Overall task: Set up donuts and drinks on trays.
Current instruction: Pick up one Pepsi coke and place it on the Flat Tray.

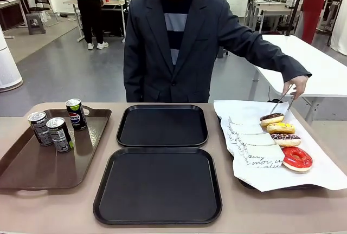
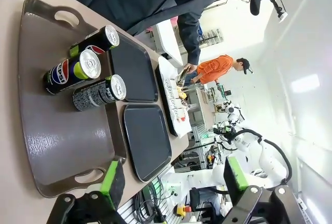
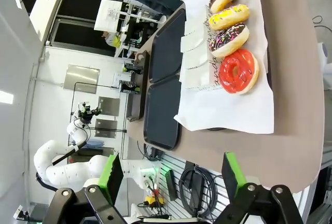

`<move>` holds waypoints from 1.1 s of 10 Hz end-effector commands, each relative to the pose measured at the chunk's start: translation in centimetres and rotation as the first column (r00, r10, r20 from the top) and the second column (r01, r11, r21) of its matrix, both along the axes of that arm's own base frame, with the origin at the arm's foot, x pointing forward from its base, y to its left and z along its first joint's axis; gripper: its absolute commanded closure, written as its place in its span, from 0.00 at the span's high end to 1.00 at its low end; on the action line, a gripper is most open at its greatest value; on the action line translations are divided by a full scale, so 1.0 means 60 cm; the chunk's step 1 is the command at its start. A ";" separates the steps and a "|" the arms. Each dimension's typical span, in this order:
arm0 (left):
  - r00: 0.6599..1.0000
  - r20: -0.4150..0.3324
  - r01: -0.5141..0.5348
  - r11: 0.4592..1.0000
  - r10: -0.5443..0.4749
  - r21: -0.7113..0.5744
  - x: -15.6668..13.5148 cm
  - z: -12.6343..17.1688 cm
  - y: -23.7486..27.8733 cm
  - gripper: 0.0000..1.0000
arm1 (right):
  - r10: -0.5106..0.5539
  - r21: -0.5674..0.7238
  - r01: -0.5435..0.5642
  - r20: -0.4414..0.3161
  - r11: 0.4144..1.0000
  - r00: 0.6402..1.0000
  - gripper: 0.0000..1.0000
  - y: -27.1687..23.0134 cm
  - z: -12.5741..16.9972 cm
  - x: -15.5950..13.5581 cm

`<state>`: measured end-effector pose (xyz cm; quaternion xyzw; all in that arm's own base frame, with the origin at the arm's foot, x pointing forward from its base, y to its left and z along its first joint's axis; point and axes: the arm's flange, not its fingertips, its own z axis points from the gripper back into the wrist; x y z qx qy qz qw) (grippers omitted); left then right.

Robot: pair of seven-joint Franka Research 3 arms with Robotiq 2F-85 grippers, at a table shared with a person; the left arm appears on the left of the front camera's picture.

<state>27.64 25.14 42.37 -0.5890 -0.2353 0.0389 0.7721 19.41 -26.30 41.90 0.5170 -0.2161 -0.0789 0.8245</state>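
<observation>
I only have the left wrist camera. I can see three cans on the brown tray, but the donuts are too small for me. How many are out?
Observer: Four donuts, in a row on the white paper.
Operator: Is the person touching any?
Observer: The person's hand holds tongs, tips at the far chocolate-glazed donut.
Operator: And the right gripper?
Observer: The right gripper is open, holding nothing.
</observation>
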 end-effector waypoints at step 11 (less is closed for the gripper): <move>1.000 0.006 -0.008 1.000 0.008 -0.008 0.000 0.004 0.002 1.00 | -0.004 0.016 0.003 0.036 1.000 0.999 1.00 -0.004 0.003 0.005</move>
